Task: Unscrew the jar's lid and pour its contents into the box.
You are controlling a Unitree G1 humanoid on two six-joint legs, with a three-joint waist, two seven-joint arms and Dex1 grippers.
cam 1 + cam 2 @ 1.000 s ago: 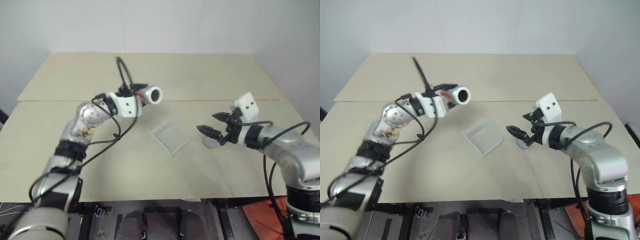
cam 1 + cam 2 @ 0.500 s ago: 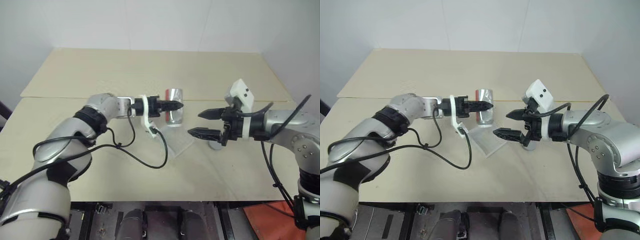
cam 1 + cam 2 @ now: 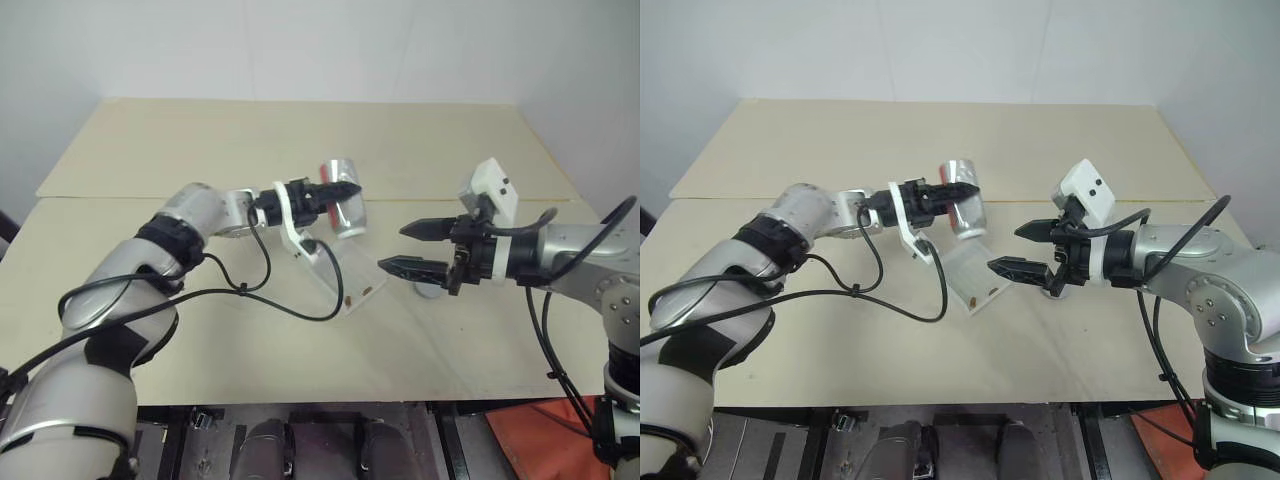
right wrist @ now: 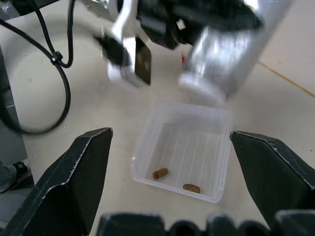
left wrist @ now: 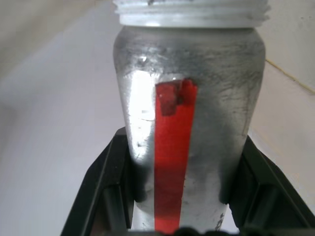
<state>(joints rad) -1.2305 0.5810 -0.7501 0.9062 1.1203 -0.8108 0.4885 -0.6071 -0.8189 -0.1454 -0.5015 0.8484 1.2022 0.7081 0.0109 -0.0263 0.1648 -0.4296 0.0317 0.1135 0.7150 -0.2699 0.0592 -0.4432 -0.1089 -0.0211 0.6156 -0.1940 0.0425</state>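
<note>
Pouring is in hand: the left gripper (image 3: 340, 190) clamps the jar (image 3: 343, 208), tipped mouth-down over the box (image 4: 184, 160), where two bits (image 4: 160, 173) lie. The right gripper (image 3: 408, 248) gapes wide beside the box, holding nothing. Next, probably setting the jar down; whether the jar is empty I cannot tell.

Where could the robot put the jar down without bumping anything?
The far table behind the jar is bare, and so is the near strip in front of the box. The middle is crowded: box, lid, left gripper and right gripper.

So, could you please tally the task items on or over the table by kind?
Jar: 1
Lid: 1
Box: 1
Brown bits in the box: 2
Total: 5
</note>
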